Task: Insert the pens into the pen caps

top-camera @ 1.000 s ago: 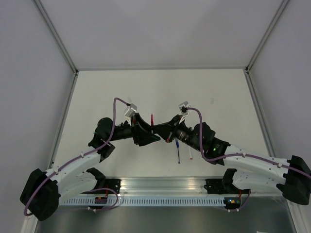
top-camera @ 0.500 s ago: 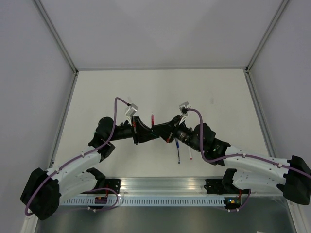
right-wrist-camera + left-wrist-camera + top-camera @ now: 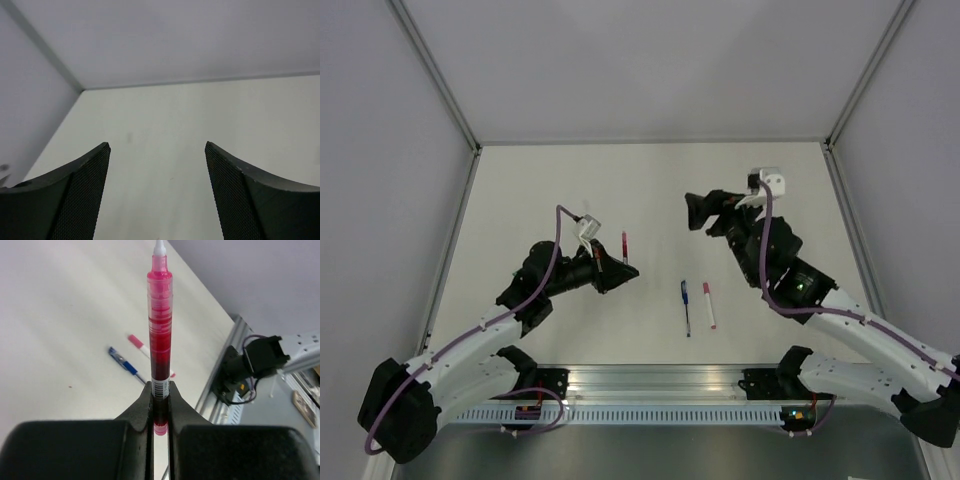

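your left gripper (image 3: 160, 387) pinches the red pen (image 3: 160, 315) by its end and your right gripper (image 3: 157, 190) gapes empty; the pen may pivot.

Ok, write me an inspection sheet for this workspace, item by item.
Surface: white table, a few faint specks.
Job's things: red pen gripped at its lower end, white tip at the far end; blue pen and white pen with reddish ends lying side by side, apart. Green pen, loose caps: nothing seen.
Clutter: nothing seen.
Grippers: left gripper shut on the red pen; right gripper open, empty, away from the pens.
Cables: purple cables along both arms, clear of the pens.
Surroundings: pale walls on three sides; aluminium rail at the near edge.
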